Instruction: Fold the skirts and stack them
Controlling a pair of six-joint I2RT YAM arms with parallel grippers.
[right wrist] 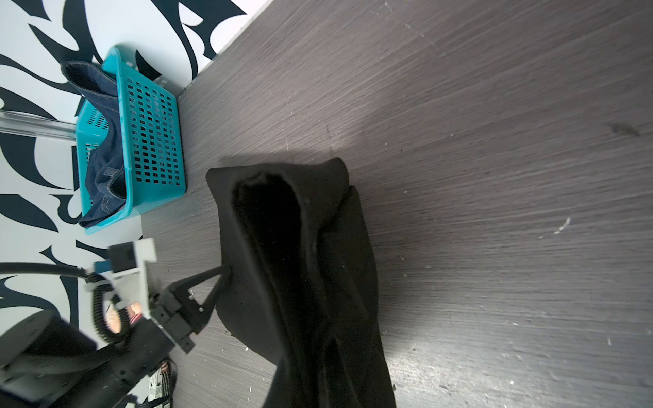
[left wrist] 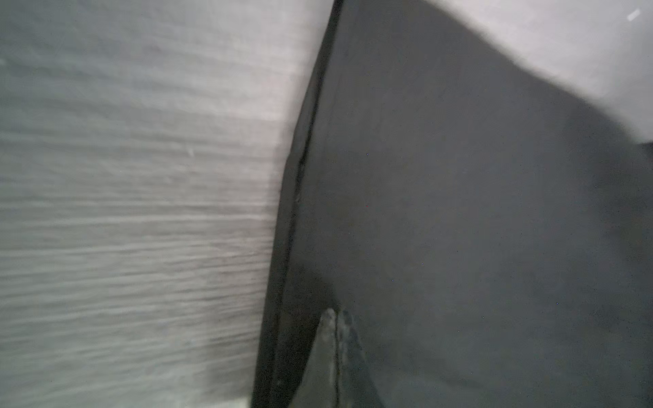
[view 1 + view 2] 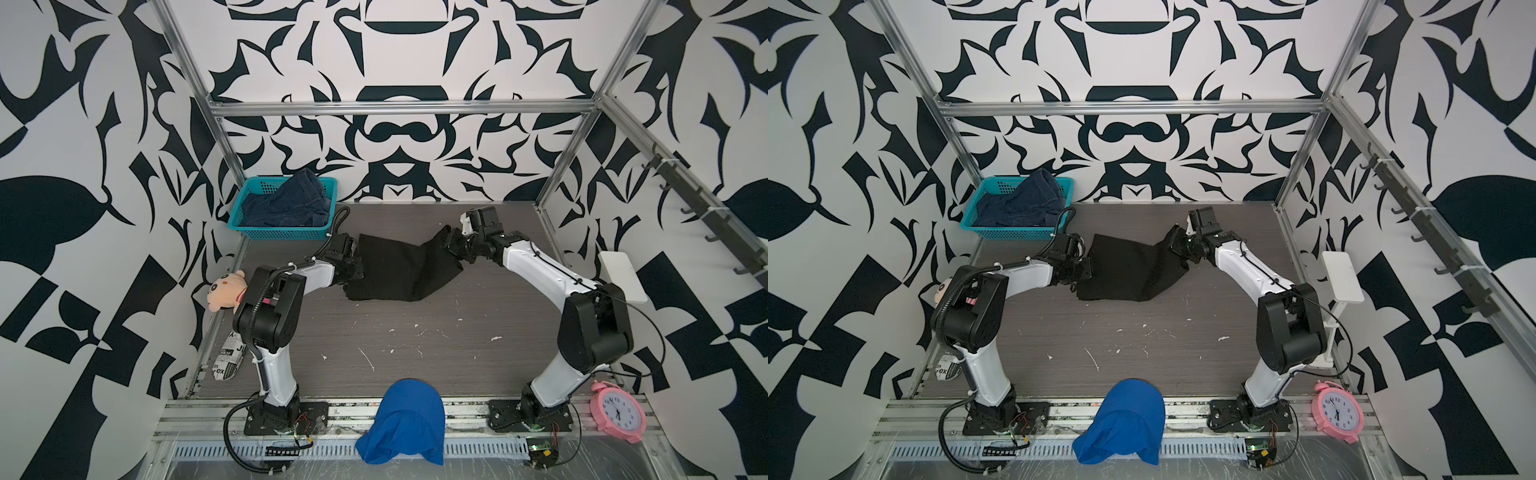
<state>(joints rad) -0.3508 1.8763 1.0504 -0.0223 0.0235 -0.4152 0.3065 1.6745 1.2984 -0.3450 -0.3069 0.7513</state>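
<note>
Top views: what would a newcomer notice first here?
A plain black fabric skirt is pinched at opposite ends by the left gripper and right gripper, over the far middle of the dark wood-grain table. At the far left corner, a teal plastic mesh basket holds a dark blue denim skirt; a bright blue cap drapes over the front rail.

A robotics lab test cell: aluminium frame (image 3: 399, 109), black-and-white patterned walls (image 3: 62, 104), robot arms (image 3: 276, 374) (image 3: 552, 378) bolted along the tabletop's (image 3: 415, 332) near edge.
</note>
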